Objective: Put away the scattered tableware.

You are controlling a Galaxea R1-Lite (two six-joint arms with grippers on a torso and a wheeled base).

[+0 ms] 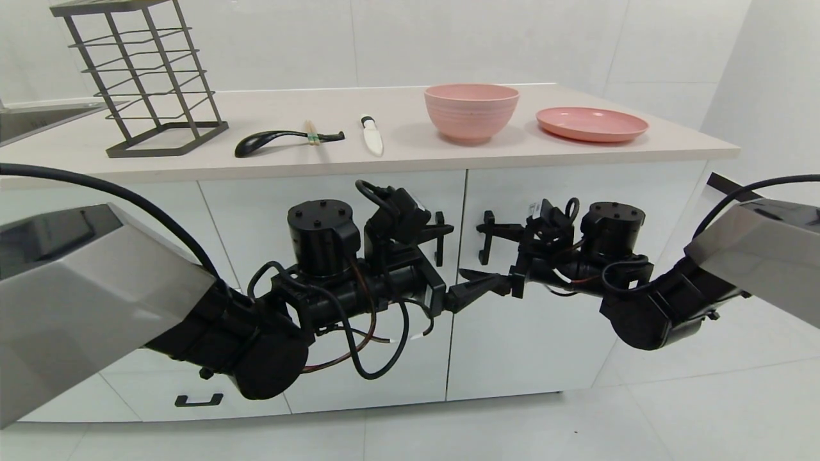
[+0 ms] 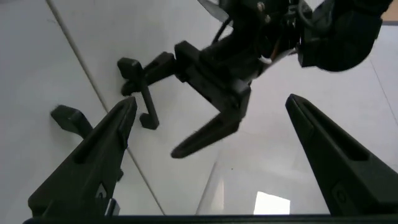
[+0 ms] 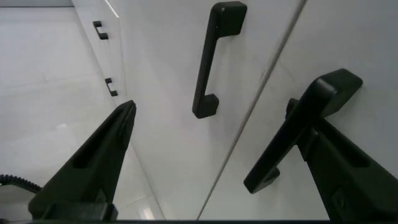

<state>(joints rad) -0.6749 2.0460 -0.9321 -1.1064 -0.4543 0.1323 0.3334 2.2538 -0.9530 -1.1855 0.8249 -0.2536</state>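
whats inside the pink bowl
The upper inner wall of the pink bowl shows, and it is bare. The bottom is hidden behind its near wall.

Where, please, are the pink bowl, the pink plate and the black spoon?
pink bowl point(image 1: 471, 121), head view, on its outer wall.
pink plate point(image 1: 590, 121), head view, on its flat middle.
black spoon point(image 1: 247, 147), head view, on its scoop.

Rack point(image 1: 166, 142) top, sink point(image 1: 38, 118) beyond picture edges

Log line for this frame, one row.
left gripper open, empty | right gripper open, empty | both low by cabinet doors | black spoon, chopsticks, pink bowl, pink plate on counter beside wire rack
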